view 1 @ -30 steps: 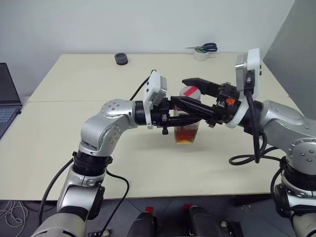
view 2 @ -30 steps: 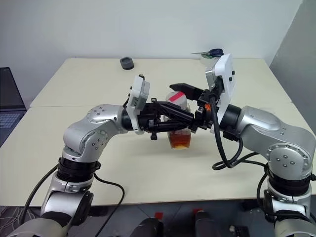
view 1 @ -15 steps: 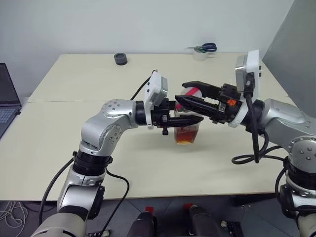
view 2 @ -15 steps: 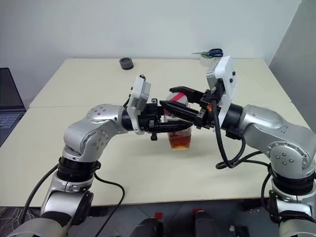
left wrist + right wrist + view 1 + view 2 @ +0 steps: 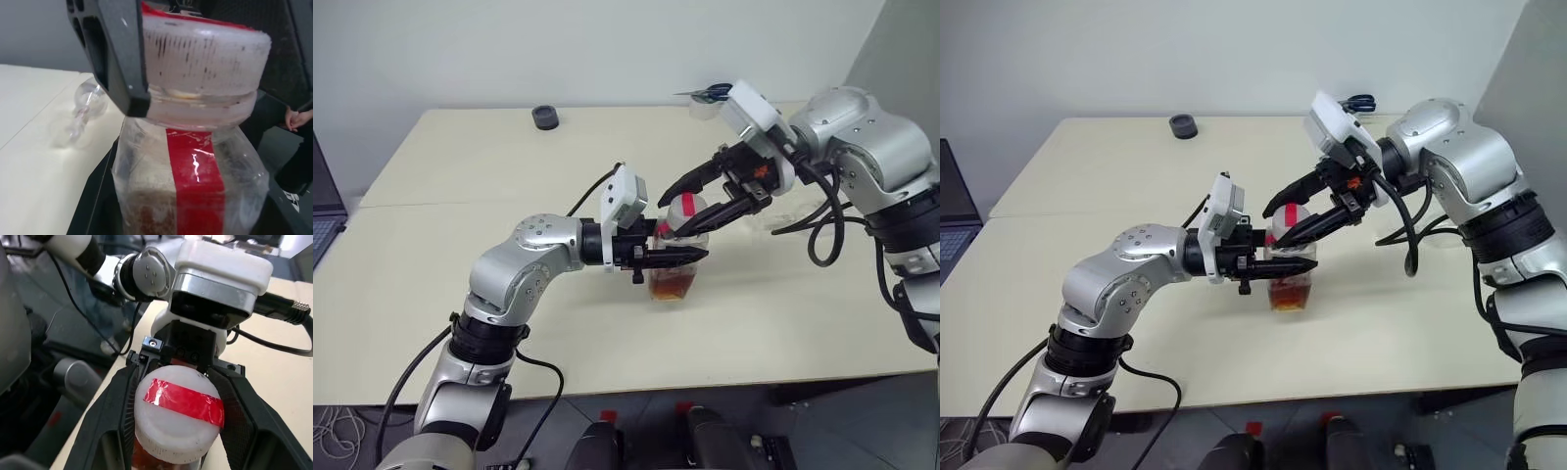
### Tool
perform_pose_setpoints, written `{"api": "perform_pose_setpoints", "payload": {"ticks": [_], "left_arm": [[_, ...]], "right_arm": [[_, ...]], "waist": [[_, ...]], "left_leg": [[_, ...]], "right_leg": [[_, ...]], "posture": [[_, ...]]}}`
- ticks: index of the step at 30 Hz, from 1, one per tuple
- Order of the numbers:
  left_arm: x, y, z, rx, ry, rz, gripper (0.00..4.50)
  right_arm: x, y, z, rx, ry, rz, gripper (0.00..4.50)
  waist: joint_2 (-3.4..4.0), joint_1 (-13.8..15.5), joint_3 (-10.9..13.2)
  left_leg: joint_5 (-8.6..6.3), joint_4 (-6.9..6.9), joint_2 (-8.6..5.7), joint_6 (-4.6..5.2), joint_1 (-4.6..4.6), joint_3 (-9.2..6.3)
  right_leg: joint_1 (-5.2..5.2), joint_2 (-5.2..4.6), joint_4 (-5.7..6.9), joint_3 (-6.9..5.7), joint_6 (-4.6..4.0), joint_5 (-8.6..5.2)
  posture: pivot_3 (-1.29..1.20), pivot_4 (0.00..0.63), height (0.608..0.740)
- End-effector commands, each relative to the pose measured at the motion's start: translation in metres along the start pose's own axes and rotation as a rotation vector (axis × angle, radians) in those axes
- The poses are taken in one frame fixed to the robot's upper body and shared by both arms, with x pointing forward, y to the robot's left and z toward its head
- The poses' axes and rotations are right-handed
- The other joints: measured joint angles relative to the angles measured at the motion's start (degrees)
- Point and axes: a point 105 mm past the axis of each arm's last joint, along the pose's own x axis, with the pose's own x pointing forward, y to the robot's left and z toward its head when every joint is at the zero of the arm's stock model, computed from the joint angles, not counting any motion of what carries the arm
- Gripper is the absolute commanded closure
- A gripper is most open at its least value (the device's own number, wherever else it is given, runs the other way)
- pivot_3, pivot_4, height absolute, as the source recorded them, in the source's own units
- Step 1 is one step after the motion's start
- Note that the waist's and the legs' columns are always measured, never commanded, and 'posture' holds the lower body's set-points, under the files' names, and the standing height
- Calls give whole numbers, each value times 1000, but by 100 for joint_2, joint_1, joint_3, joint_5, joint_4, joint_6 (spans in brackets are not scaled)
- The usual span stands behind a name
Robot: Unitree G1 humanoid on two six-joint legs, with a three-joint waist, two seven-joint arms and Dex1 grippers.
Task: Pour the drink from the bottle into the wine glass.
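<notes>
The bottle (image 5: 677, 257) is upright over the table's middle, with the amber drink (image 5: 673, 284) in its lower part. It has a red label strip (image 5: 195, 171) and a wide white cap (image 5: 177, 411) crossed by red tape. My left gripper (image 5: 690, 257) reaches in from the left, shut on the bottle's body just under the neck. My right gripper (image 5: 683, 213) slants down from the upper right, its two fingers (image 5: 122, 401) pressed against opposite sides of the cap. The clear wine glass (image 5: 90, 98) is on the table beyond the bottle.
On the cream table (image 5: 460, 196) a black round object (image 5: 545, 117) lies at the far left. A tape roll with scissors (image 5: 713, 98) sits at the far edge. A laptop (image 5: 321, 211) is at the left border. A person's hand (image 5: 298, 117) shows off the table.
My right arm has swung upward and its wrist has turned. Its fingers, spread wide beside the bottle before, now clamp the cap. The head camera has shifted. The left gripper still holds the bottle.
</notes>
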Motion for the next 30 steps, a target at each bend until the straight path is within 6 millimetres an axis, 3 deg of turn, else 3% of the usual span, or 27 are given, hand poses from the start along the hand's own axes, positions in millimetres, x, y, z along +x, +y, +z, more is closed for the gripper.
{"api": "perform_pose_setpoints", "payload": {"ticks": [1, 5, 6, 12, 18, 24, 30], "left_arm": [[3, -29, 30, 105, -108, -124, 2682], [2, -27, 31, 105, -113, -122, 2682], [2, -27, 31, 106, -113, -123, 2682], [3, -21, 33, 120, -123, -111, 2682], [1, -14, 34, 129, -125, -93, 2682], [1, -5, 39, 137, -134, -53, 2682], [0, -4, 42, 145, -125, -56, 2682]], "right_arm": [[-28, 4, -9, 33, 77, -12, 1584], [-42, 6, 0, 49, 81, -49, 158], [-45, 8, 0, 56, 82, -58, 35], [-70, 33, 11, 245, -9, -170, 35], [-45, 64, 13, 357, -166, -295, 35], [-9, 42, 23, 239, -383, -571, 35], [-1, 33, 34, 223, -476, -652, 35]], "waist": [[-2, 47, 1], [-5, 95, 3], [-2, 97, 5], [1, 137, 7], [0, 158, 7], [1, 140, 7], [1, 143, 7]], "left_leg": [[0, 1, -4, 0, -4, -3], [0, 9, -10, 0, -18, -8], [0, 8, -11, 0, -19, -6], [-1, 3, -8, 0, -29, -2], [-1, 9, -7, 1, -43, 2], [0, 19, -5, 1, -42, 7], [1, 21, -7, 0, -46, 3]], "right_leg": [[0, -6, -2, -3, 0, 0], [1, -11, -20, -10, 6, 4], [1, -12, -22, -10, 6, 4], [-12, -10, -22, -10, 6, 3], [-23, -10, -15, -7, 7, 4], [-30, -6, 12, -1, 7, 4], [-32, -6, 6, -4, 8, 4]], "posture": [[0, 150, 740], [0, 150, 740], [0, 150, 740], [0, 150, 740], [0, 150, 740], [0, 150, 740], [0, 150, 740]]}}
